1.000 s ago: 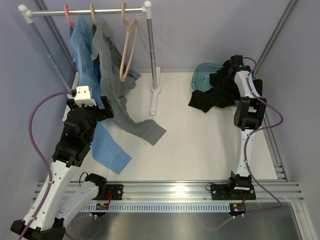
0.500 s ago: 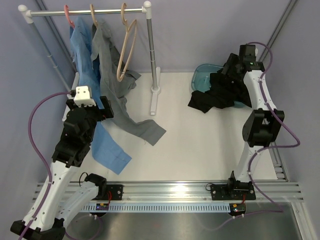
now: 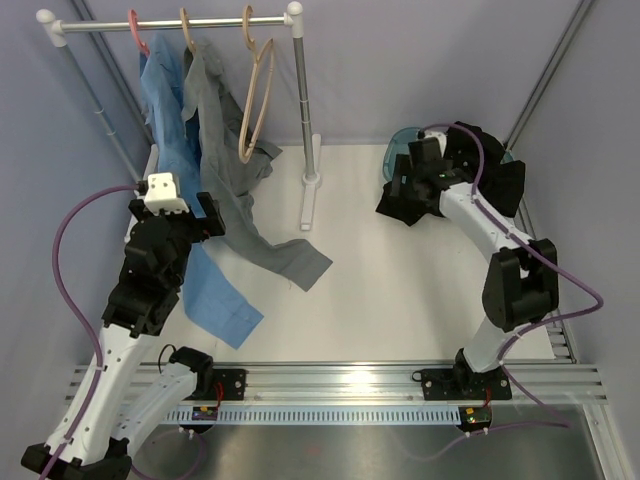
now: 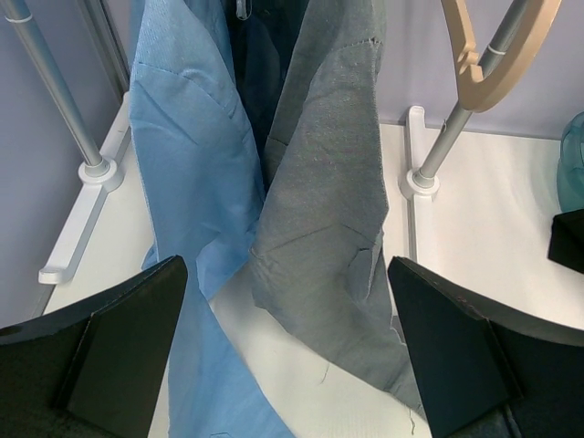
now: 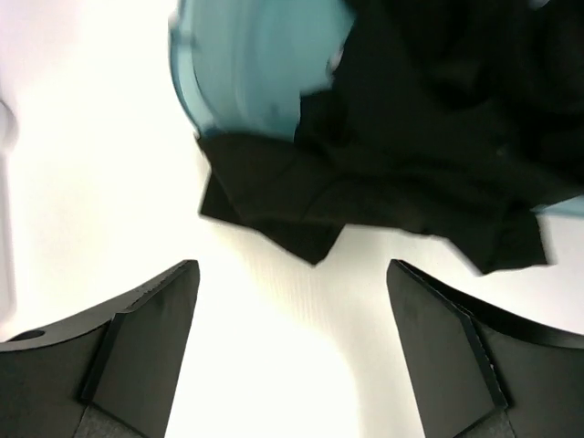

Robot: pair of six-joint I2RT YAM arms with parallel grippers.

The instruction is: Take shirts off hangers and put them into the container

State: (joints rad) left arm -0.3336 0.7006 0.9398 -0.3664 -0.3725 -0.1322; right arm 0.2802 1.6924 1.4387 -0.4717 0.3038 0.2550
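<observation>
Top view: the left gripper [image 3: 205, 212] is hanging wide open, empty, beside the blue shirt [image 3: 165, 110] and the grey shirt [image 3: 225, 170]; three hangers [image 3: 255, 100] are hooking the rail [image 3: 215, 19].

Left wrist: both shirts are draping onto the white bench [image 4: 493, 237].

Right wrist: the right gripper [image 5: 290, 274] is gaping, empty, near the black shirt [image 5: 411, 164], which is spilling from the container [image 5: 246, 64].

**A:** Starting from the rail [image 3: 170, 22], what hangs where?

**B:** Three hangers hook over it. The left hanger [image 3: 135, 27] carries the first shirt [image 3: 165, 110]. The middle hanger [image 3: 187, 30] carries the second shirt [image 3: 215, 130], just to the right of the first. The right hanger [image 4: 481, 89] carries nothing.

**A:** And lower down?

**B:** Both shirts trail onto the table [image 3: 400, 290] in front of the rail.

**A:** The container?

**B:** The container [image 3: 396, 150] sits well to the right of the rail, near the table's far edge. The third shirt [image 3: 400, 210] lies partly in it and spills over its rim onto the table.
</observation>
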